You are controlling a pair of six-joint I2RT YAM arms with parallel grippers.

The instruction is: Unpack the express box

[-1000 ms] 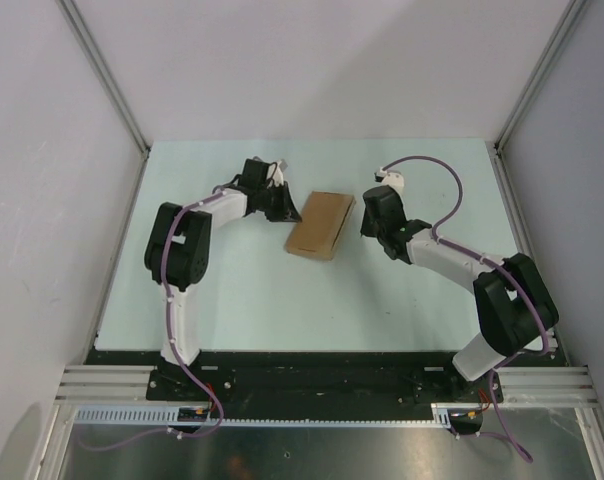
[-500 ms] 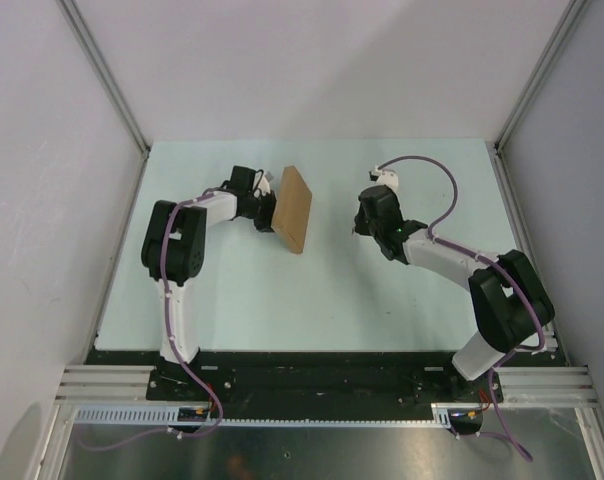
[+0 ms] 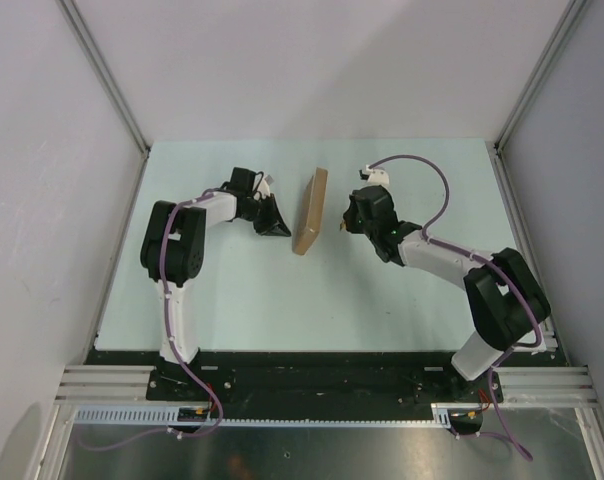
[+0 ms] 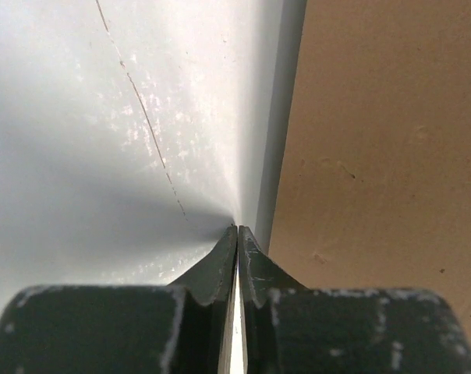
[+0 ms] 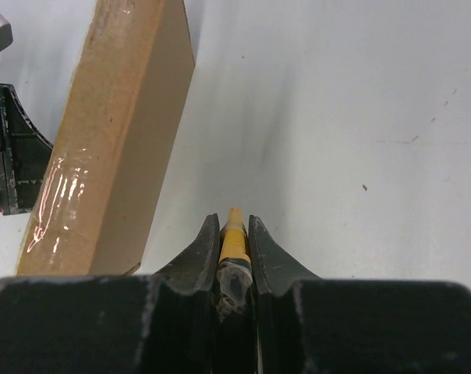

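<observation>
**Express box on edge between two closed claws**

The express box stands on one long narrow side in the middle of the far half of the pale tabletop. From above it shows as a thin brown strip running from far to near, its near end angled slightly toward the left arm. Its broad faces turn outward, one toward each arm. A band of clear tape shines along the narrow upper side, most of all at the nearer end in the right wrist view. The flap cannot be made out in any view.

The left claw sits low at the tabletop just beside the box's left face, near where that face meets the surface. Its fingers are pressed together with nothing visible between them. Whether the tips touch the cardboard cannot be told.

On the other side, the right claw points toward the box's right face but stays apart from it, with bare tabletop between. It is pinching a yellow-and-black utility knife, whose yellow tip pokes out just past the fingertips. In the right wrist view the left claw's dark body shows beyond the box.
</observation>
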